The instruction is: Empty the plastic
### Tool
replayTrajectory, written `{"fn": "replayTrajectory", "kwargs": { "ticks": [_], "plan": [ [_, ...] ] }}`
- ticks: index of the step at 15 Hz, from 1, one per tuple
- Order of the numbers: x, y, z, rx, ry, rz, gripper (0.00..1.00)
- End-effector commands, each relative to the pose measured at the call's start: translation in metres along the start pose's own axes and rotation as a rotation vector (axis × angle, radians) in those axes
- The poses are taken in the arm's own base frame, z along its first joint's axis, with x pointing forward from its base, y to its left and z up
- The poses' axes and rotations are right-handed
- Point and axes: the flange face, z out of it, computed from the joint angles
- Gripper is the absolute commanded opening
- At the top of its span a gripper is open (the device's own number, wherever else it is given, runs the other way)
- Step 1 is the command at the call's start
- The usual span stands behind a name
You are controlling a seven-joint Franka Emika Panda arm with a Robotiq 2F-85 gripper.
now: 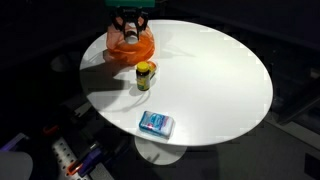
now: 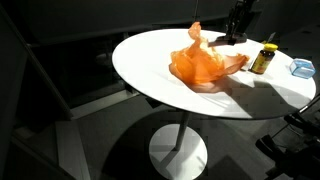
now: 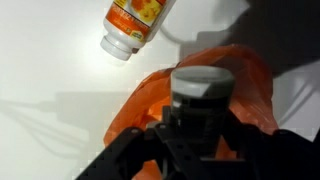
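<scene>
Figure: hand over the bag, with 3 items outside it. The orange plastic bag (image 1: 131,46) lies crumpled at the far left of the round white tabletop (image 1: 220,80), close to its far edge. In an exterior view it rises in a peak (image 2: 205,65). The hand (image 1: 131,25) hangs directly over the bag. In the wrist view the hand (image 3: 203,112) is set around a gray-capped container (image 3: 203,82) that is held in the air above the orange film. The fingers most likely press on the container.

1 bottle (image 1: 144,76) with a yellow label stands upright just beside the bag on its near side. 1 white bottle with an orange label is beside it. 1 blue packet (image 1: 155,123) lies well apart, at the near edge.

Hazards:
- Film pinched between finger and container would lift the whole bag rather than its contents.
- A dragged or swinging bag could topple the upright bottle, which stands close enough to be struck.
- A light grip on the smooth cap could let the container slip and roll.
- The bag is close to the far rim, so a sideways pull could slide it off the tabletop.
</scene>
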Motion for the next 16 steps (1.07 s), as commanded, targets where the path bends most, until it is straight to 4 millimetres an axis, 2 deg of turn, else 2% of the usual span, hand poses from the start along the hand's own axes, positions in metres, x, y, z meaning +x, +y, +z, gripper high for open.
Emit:
{"fn": "replayTrajectory", "kwargs": {
  "ticks": [1, 5, 9, 12, 16],
  "plan": [
    [-0.027, 0.017, -0.031, -0.081, 0.023, 0.125, 0.25],
    [-0.069, 0.055, -0.048, -0.158, 0.038, 0.292, 0.25],
    [-0.122, 0.087, -0.049, -0.197, 0.053, 0.447, 0.25],
    [-0.167, 0.098, -0.038, -0.192, 0.053, 0.538, 0.25],
    [-0.217, 0.092, -0.004, -0.150, 0.024, 0.605, 0.25]
  ]
}}
